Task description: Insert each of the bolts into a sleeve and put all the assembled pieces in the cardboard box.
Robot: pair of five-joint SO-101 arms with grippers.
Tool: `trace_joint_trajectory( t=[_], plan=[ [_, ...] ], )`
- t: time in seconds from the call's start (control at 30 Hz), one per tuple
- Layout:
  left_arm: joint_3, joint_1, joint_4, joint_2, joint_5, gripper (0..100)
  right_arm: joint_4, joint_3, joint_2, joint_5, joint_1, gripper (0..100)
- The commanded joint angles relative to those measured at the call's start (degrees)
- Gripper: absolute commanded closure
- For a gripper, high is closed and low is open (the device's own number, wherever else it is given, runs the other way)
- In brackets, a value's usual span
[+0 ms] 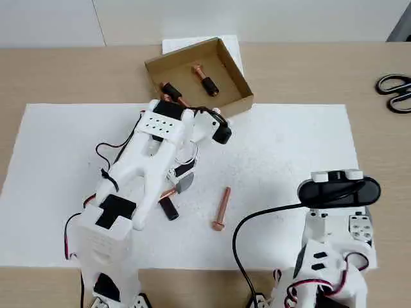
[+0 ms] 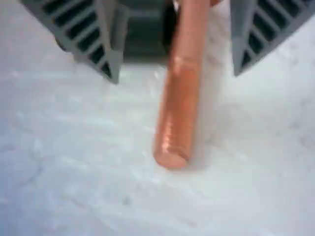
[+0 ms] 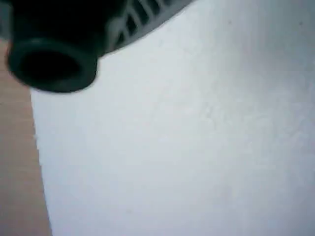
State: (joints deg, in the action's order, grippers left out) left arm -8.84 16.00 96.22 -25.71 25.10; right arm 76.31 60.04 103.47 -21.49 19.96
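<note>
My left gripper (image 2: pixel 174 71) stands open low over the white sheet, one grey finger (image 2: pixel 93 39) on each side of a copper bolt (image 2: pixel 178 98). The bolt lies on the sheet, touched by neither finger, its far end beside a black sleeve (image 2: pixel 145 29). From above, that bolt and sleeve (image 1: pixel 169 204) lie just under the left gripper (image 1: pixel 181 182). A loose bolt (image 1: pixel 221 208) lies to their right. The cardboard box (image 1: pixel 243 90) at the back holds one assembled piece (image 1: pixel 207 80), with another (image 1: pixel 172 92) at its near-left corner. My right gripper holds a black sleeve (image 3: pixel 49 64) over the sheet's edge.
Scissors (image 1: pixel 395 93) lie on the wooden table at the far right. The right arm (image 1: pixel 337 218) is folded at the front right, off the sheet's middle. The white sheet (image 1: pixel 289 147) has bare room between the two arms.
</note>
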Motion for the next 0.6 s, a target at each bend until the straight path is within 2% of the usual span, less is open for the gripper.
trace_joint_trajectory(
  t=[0.0,0.27,0.33,0.43,0.57],
  plan=[
    [-1.8,-0.18,-1.32,-1.05,-0.44,85,-1.36,-0.62,0.31,-0.44,0.31,99.1],
    [-5.23,-0.26,-1.58,-12.57,-0.53,85,-1.36,-0.62,0.31,-0.44,0.31,99.1],
    [-7.52,-0.35,-1.14,-12.92,-0.7,89,-1.27,-0.62,0.31,-0.44,0.31,99.1],
    [-12.62,-0.26,0.53,-12.84,-0.79,100,-1.27,-0.62,0.31,-0.44,0.31,99.1],
    [-19.21,-0.35,4.13,-13.19,-0.79,99,-1.27,-0.62,0.31,-0.44,0.31,99.1]
  ],
)
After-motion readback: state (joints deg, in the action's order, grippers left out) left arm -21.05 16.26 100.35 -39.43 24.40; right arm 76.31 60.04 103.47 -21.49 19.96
